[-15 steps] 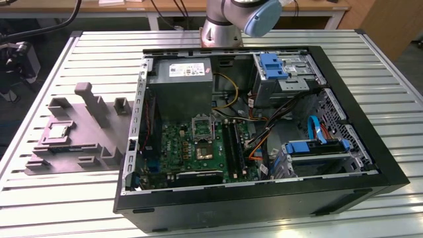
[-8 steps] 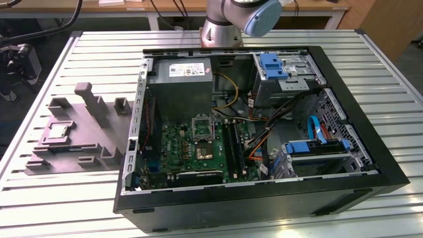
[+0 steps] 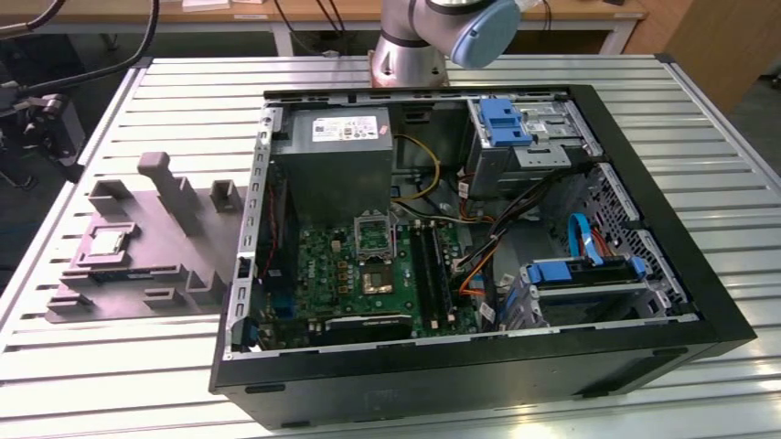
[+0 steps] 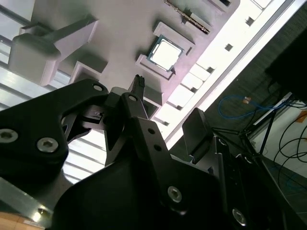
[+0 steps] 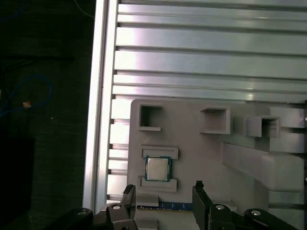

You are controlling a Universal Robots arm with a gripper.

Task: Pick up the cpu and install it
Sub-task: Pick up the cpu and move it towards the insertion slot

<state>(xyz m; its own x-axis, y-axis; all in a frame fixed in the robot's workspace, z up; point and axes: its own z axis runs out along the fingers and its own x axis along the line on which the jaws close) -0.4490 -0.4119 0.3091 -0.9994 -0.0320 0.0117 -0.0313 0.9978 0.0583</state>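
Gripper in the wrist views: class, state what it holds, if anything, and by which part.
Nothing is held. The gripper has open, empty jaws; the cpu lies free in a recess of the grey holder.

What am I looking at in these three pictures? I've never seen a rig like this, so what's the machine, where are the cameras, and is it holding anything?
The machine is a robot arm standing on a slatted metal table. The exterior view is taken from a camera off the arm: an open computer case lies on the table, its green circuit board exposed, with a grey holder tray beside it on the exterior view's left. Both wrist views come from cameras riding on the arm, looking past its gripper at that tray. The small silvery square sitting in the tray is the cpu. The gripper's fingers are apart and hold nothing; the cpu lies untouched.
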